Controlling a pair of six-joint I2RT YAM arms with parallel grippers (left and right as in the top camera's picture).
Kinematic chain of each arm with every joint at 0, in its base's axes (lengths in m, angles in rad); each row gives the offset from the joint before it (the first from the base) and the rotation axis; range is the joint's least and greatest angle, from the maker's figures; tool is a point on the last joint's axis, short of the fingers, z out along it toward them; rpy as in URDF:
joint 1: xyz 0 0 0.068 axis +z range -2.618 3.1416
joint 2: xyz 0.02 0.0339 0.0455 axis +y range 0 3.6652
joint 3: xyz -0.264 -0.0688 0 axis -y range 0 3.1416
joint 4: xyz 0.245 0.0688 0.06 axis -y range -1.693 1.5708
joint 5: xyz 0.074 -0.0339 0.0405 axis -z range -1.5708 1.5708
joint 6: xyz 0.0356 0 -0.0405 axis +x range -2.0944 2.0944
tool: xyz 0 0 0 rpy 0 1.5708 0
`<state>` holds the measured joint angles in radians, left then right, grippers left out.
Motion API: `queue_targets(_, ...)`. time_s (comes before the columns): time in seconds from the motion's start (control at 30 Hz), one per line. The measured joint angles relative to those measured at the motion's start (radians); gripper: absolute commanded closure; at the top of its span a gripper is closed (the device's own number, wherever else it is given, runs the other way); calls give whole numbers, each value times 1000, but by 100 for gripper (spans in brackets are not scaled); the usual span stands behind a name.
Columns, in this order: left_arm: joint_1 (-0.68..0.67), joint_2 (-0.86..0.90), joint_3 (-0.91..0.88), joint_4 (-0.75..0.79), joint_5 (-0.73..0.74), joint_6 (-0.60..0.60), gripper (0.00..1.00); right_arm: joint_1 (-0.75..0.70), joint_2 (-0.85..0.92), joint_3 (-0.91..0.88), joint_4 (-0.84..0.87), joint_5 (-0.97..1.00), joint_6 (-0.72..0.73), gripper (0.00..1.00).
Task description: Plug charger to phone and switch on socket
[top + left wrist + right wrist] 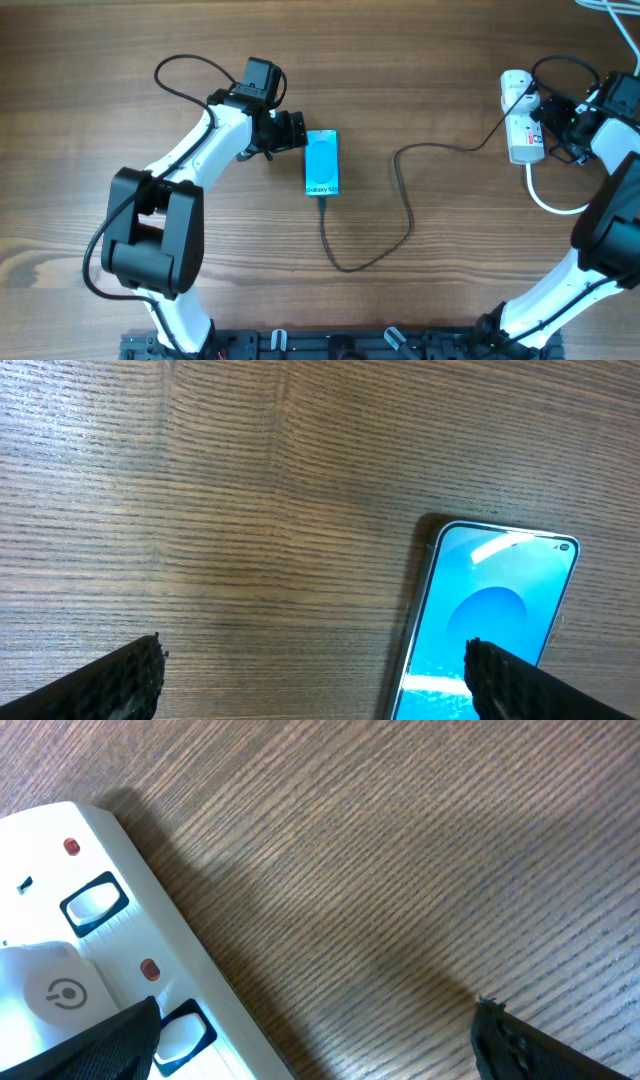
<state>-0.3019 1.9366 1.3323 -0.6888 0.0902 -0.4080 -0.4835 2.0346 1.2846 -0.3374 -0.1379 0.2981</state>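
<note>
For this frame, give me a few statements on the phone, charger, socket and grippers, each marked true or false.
1. The phone lies screen up on the table. True.
2. The left gripper is shut on the phone. False: its jaws stand open at the phone's upper end and grip nothing.
3. The charger runs in a loop from the phone's lower end toward the socket. True.
4. The socket lies by the left arm. False: it lies on the right side, at the right gripper.
5. The right gripper is open. True.
</note>
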Motion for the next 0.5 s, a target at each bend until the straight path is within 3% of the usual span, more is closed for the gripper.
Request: queue_targets(0.5,0,0,0,0,0,0,0,0,0,8,-32,-4,11,0)
